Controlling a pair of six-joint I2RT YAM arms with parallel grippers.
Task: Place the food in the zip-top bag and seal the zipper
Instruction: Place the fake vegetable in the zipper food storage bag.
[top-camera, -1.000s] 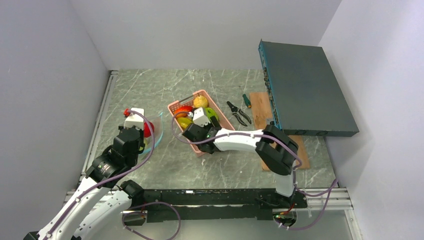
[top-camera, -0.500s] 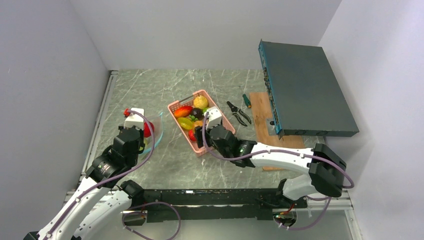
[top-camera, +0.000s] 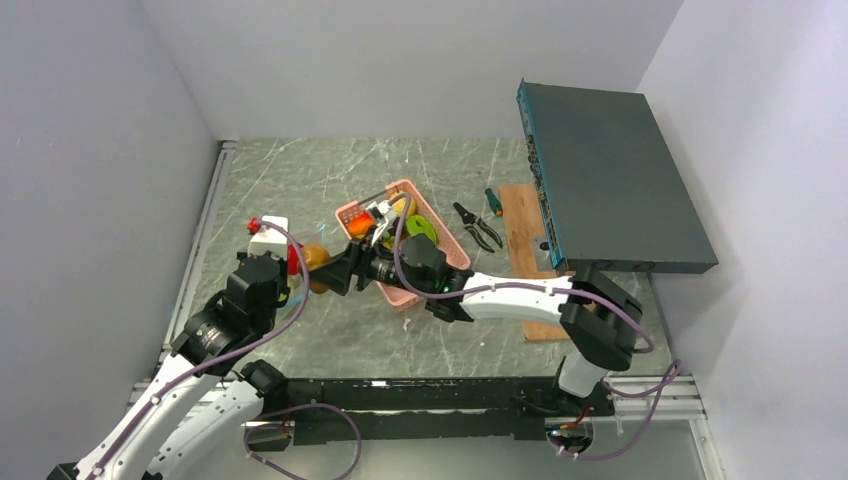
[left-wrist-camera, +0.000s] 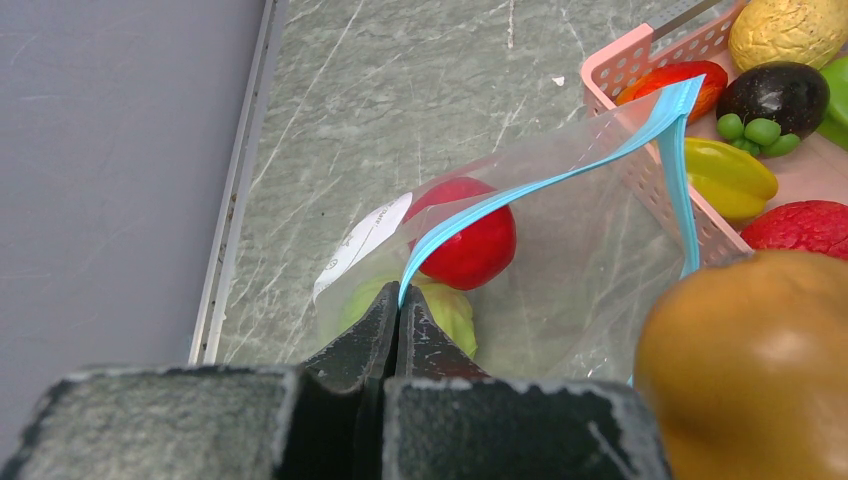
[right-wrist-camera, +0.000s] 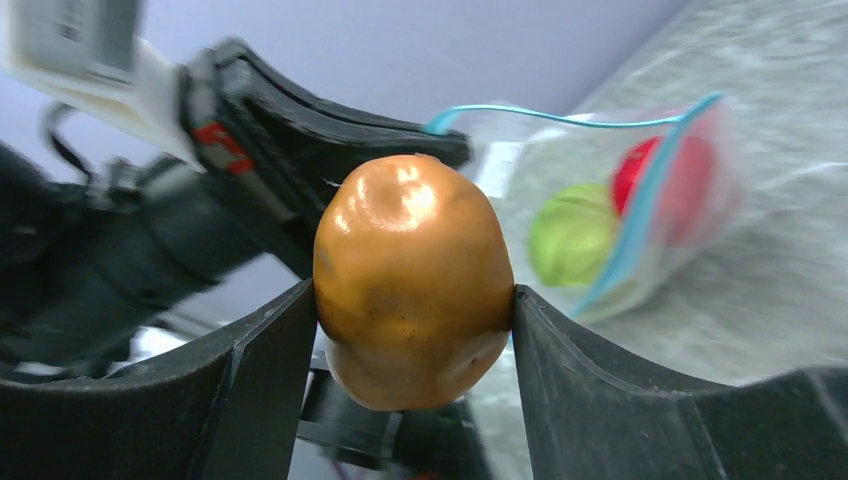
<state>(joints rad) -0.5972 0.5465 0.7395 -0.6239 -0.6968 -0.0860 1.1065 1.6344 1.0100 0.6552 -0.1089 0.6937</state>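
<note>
My left gripper (left-wrist-camera: 400, 300) is shut on the teal zipper (left-wrist-camera: 560, 175) of the clear zip-top bag (left-wrist-camera: 580, 250) and holds its mouth up and open. Inside the bag lie a red piece (left-wrist-camera: 470, 240) and a green piece (left-wrist-camera: 450, 310). An orange-brown fruit (right-wrist-camera: 412, 280) sits between the fingers of my right gripper (right-wrist-camera: 412, 310), which is shut on it. In the top view that fruit (top-camera: 316, 257) hangs just right of the bag's mouth. More food, yellow, green, red and dark purple, lies in the pink basket (top-camera: 345, 212).
Pliers (top-camera: 478, 225) and a screwdriver (top-camera: 493, 200) lie right of the basket, beside a wooden board (top-camera: 520, 230). A dark flat box (top-camera: 610, 180) leans over the right side. Walls close in on the left, back and right.
My right arm has swung left from the basket to the bag's mouth, carrying the orange-brown fruit. The left arm and the bag have stayed where they were.
</note>
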